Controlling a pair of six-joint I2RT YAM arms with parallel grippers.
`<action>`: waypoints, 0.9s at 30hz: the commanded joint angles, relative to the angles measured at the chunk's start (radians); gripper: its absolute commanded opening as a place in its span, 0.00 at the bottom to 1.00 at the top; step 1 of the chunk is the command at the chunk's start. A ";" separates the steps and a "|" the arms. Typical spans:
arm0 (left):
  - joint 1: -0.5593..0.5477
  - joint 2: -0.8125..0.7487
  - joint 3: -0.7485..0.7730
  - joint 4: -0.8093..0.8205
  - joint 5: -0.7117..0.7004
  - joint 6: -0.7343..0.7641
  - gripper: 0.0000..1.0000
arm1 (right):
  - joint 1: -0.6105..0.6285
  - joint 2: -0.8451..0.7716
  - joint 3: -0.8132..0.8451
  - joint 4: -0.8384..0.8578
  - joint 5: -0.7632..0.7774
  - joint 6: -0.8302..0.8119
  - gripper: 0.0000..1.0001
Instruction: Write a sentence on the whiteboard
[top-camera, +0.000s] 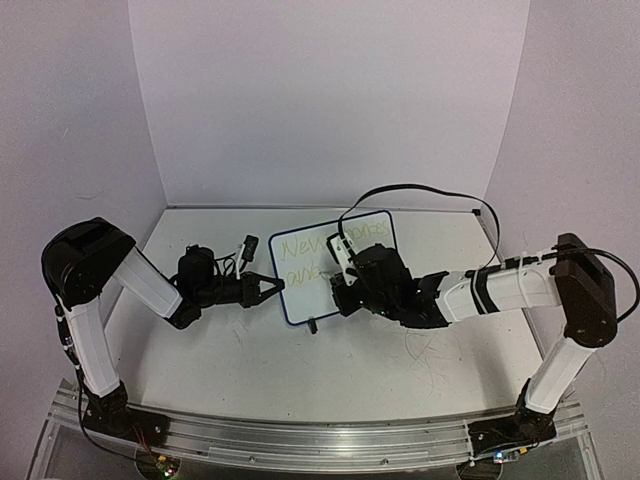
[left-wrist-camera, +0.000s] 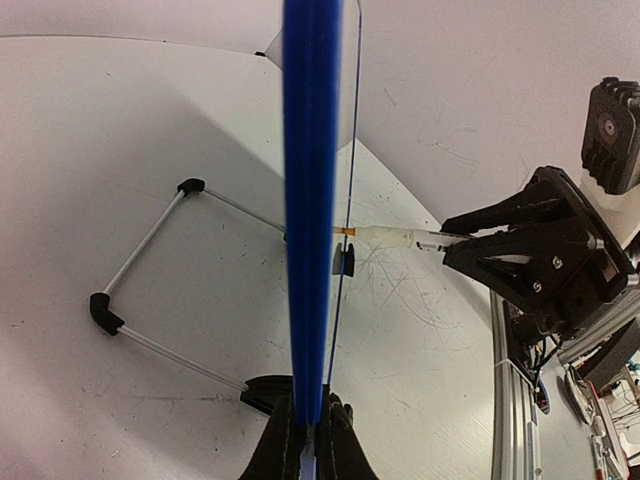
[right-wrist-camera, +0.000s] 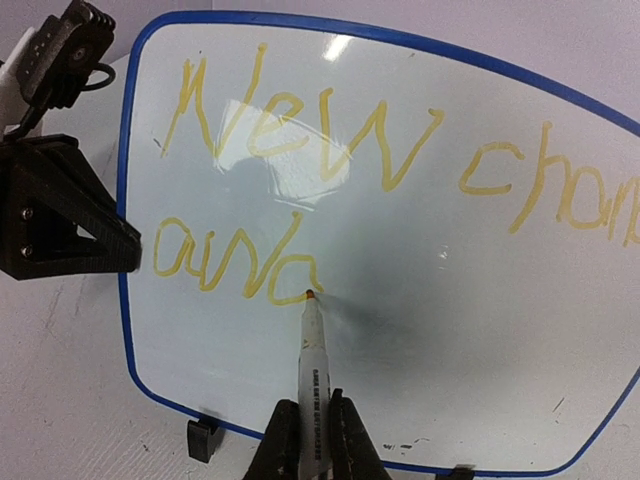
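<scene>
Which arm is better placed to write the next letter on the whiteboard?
Right. The right gripper holds the marker, its tip on the whiteboard just after the last yellow letter. The left gripper is clamped on the board's edge, steadying it.

Pale lilac walls (top-camera: 330, 100) rise beyond the left hand (top-camera: 270, 291); scuffed white counter (top-camera: 300, 370) beneath it; aluminium rail (top-camera: 320, 440) behind.

Marker (right-wrist-camera: 313, 370) in jaws, tip touching whiteboard (right-wrist-camera: 450, 330) — sentence (right-wrist-camera: 388, 178) perhaps "New chances"
</scene>
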 joint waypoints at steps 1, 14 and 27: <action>-0.010 -0.022 0.020 -0.071 -0.011 0.023 0.00 | -0.017 0.003 0.031 0.041 0.084 0.011 0.00; -0.010 -0.015 0.023 -0.073 -0.011 0.025 0.00 | -0.016 0.000 0.021 0.037 0.034 0.020 0.00; -0.010 -0.016 0.023 -0.073 -0.009 0.023 0.00 | -0.010 -0.033 -0.034 -0.019 0.015 0.038 0.00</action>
